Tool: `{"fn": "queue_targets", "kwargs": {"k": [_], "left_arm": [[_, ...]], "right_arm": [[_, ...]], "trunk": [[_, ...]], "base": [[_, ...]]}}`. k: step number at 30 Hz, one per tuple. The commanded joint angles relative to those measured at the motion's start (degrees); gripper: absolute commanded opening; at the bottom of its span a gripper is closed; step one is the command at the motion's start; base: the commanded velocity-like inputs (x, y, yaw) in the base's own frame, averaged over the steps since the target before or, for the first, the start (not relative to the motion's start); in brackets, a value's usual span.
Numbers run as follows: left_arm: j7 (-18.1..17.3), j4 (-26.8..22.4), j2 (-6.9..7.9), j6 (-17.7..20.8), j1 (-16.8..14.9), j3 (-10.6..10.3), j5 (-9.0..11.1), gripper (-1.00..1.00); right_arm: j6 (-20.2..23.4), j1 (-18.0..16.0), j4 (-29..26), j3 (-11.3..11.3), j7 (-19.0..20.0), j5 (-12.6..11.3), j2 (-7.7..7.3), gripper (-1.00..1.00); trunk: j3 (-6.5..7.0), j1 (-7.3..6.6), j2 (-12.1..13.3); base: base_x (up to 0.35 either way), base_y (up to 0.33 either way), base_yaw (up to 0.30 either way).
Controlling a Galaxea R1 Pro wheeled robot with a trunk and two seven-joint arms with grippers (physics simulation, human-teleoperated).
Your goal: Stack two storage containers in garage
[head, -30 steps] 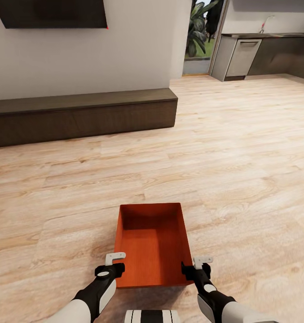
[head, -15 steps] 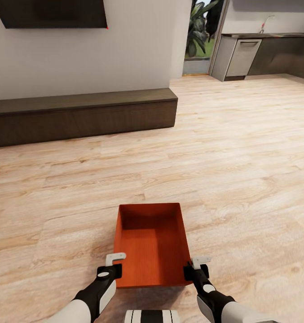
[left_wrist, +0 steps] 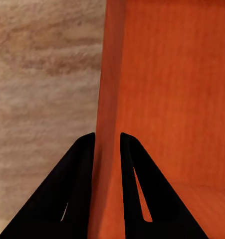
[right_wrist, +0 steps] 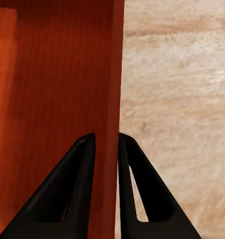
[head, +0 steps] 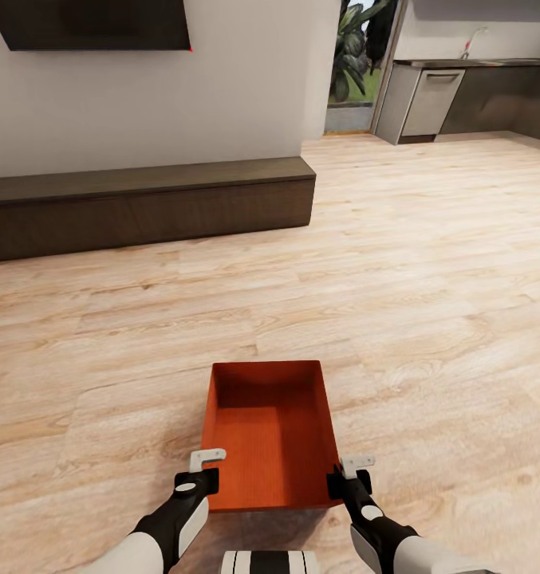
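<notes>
One orange-red open-top storage container (head: pixel 270 434) is over the pale wood-plank floor (head: pixel 429 319) of the living room, right in front of me. My left gripper (head: pixel 206 478) is shut on its left wall near the close corner, and my right gripper (head: pixel 335 482) is shut on its right wall. In the left wrist view the left gripper (left_wrist: pixel 107 137) has one black finger on each side of the container (left_wrist: pixel 172 89) wall. The right wrist view shows the right gripper (right_wrist: pixel 106 135) pinching the container (right_wrist: pixel 52 74) wall the same way. The container is empty.
A long low dark-brown cabinet (head: pixel 142 203) runs along the white wall at the left, under a black TV (head: pixel 94 24). Grey kitchen cabinets (head: pixel 429 100) and a doorway with plants (head: pixel 353 64) lie at the back right. Open wood floor stretches ahead and to the right.
Both grippers have stayed at the same spots on the container's side walls. The container and the view have hardly moved.
</notes>
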Motion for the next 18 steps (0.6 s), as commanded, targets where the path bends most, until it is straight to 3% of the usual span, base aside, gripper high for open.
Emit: {"fn": "queue_targets", "kwargs": {"k": [1, 18], "left_arm": [[0.57, -0.19, 0.23, 0.38, 0.01, 0.41, -0.63, -1.0], [0.55, -0.19, 0.32, 0.29, 0.01, 0.58, -0.63, -1.0]], "right_arm": [[-0.23, -0.05, 0.06, -1.37, -0.9, -0.64, -0.01, -1.0], [-0.25, -0.05, 0.05, -1.37, -0.9, -0.58, 0.0, -1.0]], "trunk": [[0.14, -0.23, 0.39], [3.2, -3.96, 7.21]], "base": [[0.0, 0.0, 0.0], [0.0, 0.0, 0.0]]}}
